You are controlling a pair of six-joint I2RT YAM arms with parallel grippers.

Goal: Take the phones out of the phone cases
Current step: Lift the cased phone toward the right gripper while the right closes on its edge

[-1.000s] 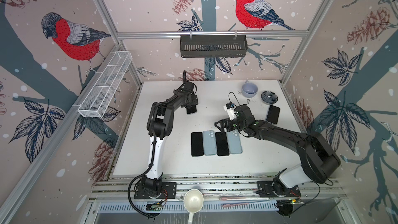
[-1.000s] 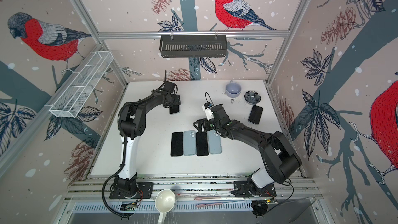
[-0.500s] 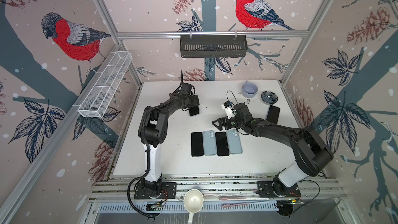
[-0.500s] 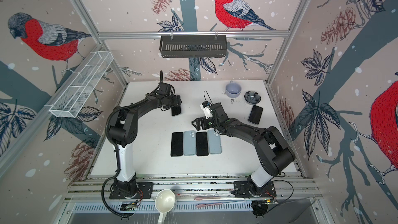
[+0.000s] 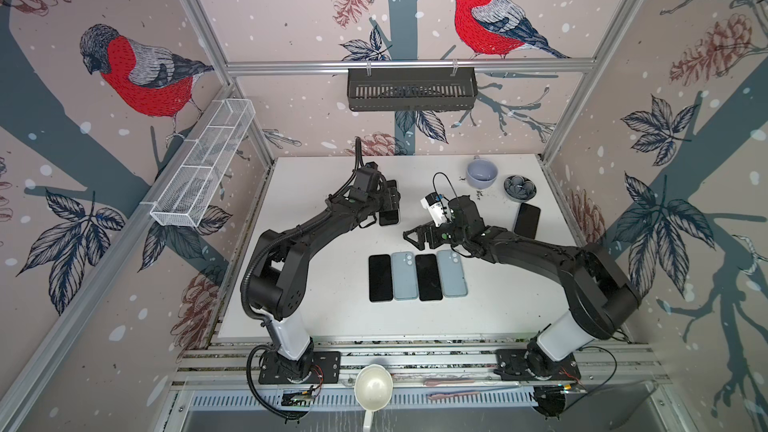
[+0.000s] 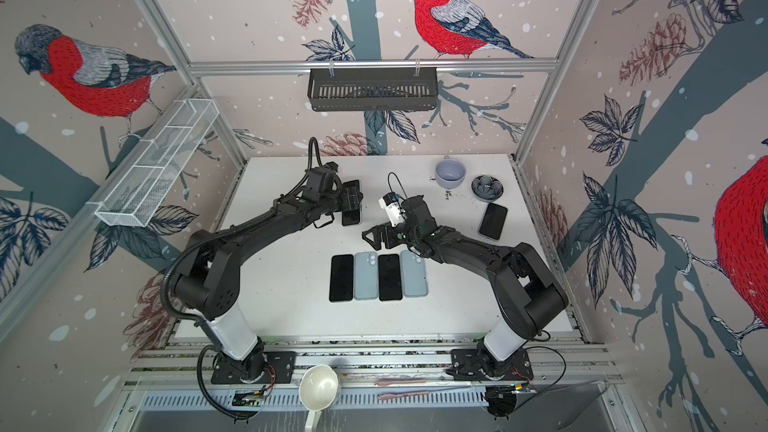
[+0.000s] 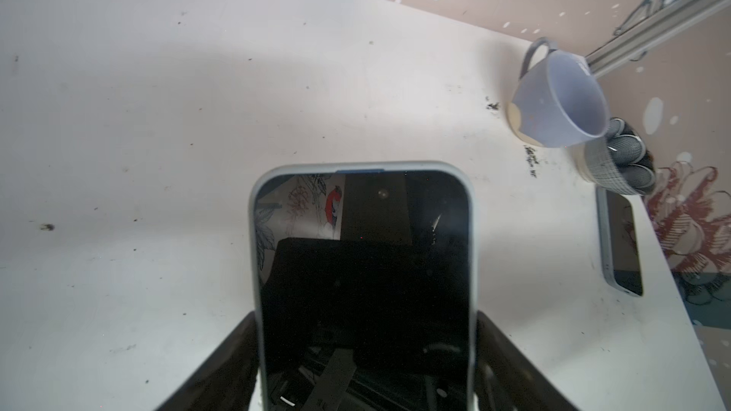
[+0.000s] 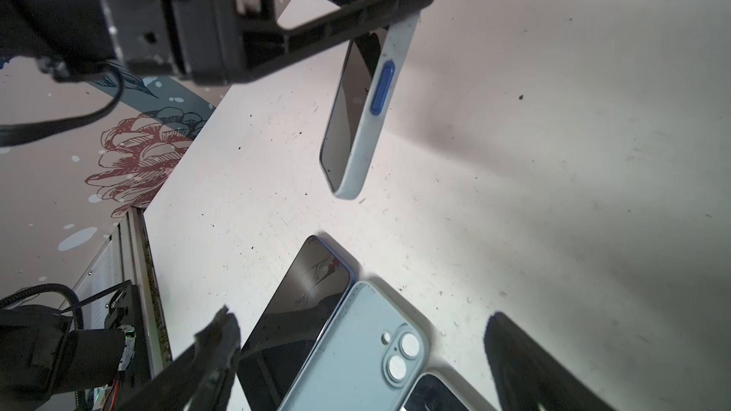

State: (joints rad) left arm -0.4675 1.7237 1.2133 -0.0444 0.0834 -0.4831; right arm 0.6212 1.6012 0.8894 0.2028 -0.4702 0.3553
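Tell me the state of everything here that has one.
Black phone in pale grey case: lifted off white table, case on.
Left gripper: shut on it.
Right gripper: open, empty.
Second cased phone: flat, screen up.
Lavender mug: upright, empty.
Two black phones in row: screen up.
Two light-blue backs: camera side up.

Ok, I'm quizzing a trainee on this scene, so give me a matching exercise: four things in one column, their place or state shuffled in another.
1 mug
2 left gripper
3 right gripper
4 row of four items

a open, empty
b flat, mid-table
c beside the dark bowl
d shut on the cased phone

Pairs: 1-c, 2-d, 3-a, 4-b
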